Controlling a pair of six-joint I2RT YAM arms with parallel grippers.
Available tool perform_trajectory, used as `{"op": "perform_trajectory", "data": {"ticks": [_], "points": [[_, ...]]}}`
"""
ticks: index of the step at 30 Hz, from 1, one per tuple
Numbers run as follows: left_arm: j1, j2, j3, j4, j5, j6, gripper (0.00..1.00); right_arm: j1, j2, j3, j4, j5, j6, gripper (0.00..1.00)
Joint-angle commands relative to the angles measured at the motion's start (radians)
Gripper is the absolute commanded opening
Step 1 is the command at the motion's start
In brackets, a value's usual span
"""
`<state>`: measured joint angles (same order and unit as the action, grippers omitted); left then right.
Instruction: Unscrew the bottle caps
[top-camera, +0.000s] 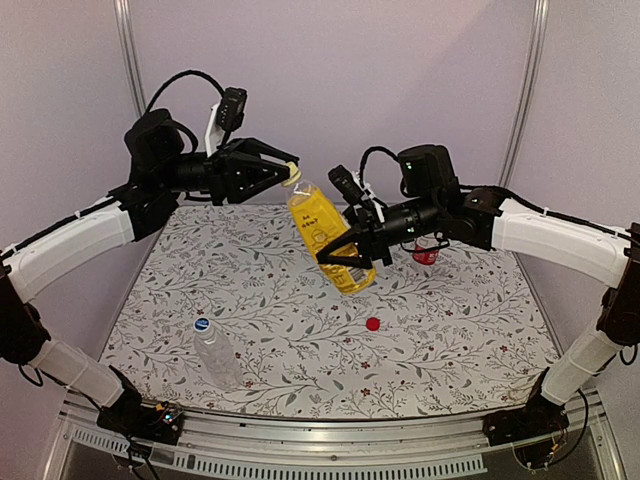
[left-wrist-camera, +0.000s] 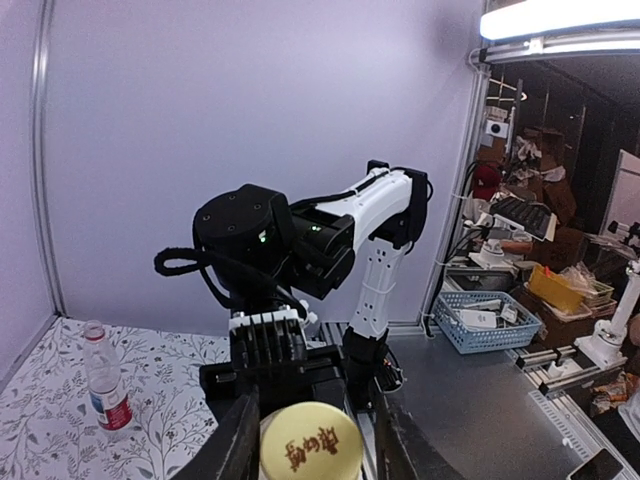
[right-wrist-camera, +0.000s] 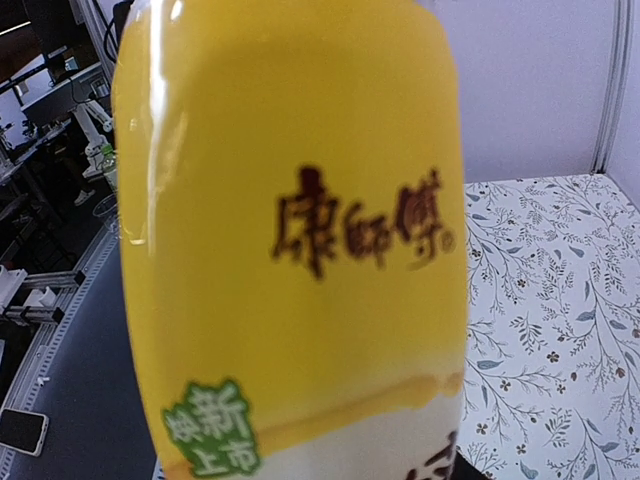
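A pale lilac wall (top-camera: 330, 70) was seen behind a bench (top-camera: 470, 330) spread with a leaf-printed cloth. Above its middle a yellow bottle (top-camera: 322, 222) was held off the surface, tilted, neck toward the left. The right hand (top-camera: 345, 252) was clamped round its lower body. The left hand (top-camera: 284, 172) was closing on the yellow cap (left-wrist-camera: 308, 440), one finger on either side, as the left wrist view showed.

A red cap (top-camera: 373, 323) lay loose on the cloth. The bottle with the red label (top-camera: 427, 250) stood uncapped at the far side. A clear bottle (top-camera: 218, 355) with its blue cap (top-camera: 202, 324) on stood near the front left.

The step in hand was judged to be the turning off of the yellow cap. It would be done best if the left wrist were lined up with the neck, so that the cap was turned and not bent sideways. The body should be gripped firmly enough not to spin, yet not crushed, since liquid could be forced out once the seal was broken. A slight pull along the neck would be wanted only after the thread was freed.
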<state>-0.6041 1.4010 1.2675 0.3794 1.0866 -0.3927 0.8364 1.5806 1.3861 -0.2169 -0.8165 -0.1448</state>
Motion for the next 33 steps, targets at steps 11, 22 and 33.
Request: {"op": "perform_trajectory", "data": {"ticks": [11,22,33], "points": [[-0.015,0.001,0.012,0.035,-0.022,-0.018,0.30,-0.005,0.025,0.038,-0.017,0.079,0.014,0.33],[-0.059,-0.033,0.007,-0.141,-0.337,-0.043,0.28,-0.005,0.034,0.100,-0.080,0.413,0.065,0.32],[-0.158,-0.002,0.054,-0.305,-0.805,-0.211,0.28,0.003,0.060,0.110,-0.067,0.684,0.067,0.32]]}}
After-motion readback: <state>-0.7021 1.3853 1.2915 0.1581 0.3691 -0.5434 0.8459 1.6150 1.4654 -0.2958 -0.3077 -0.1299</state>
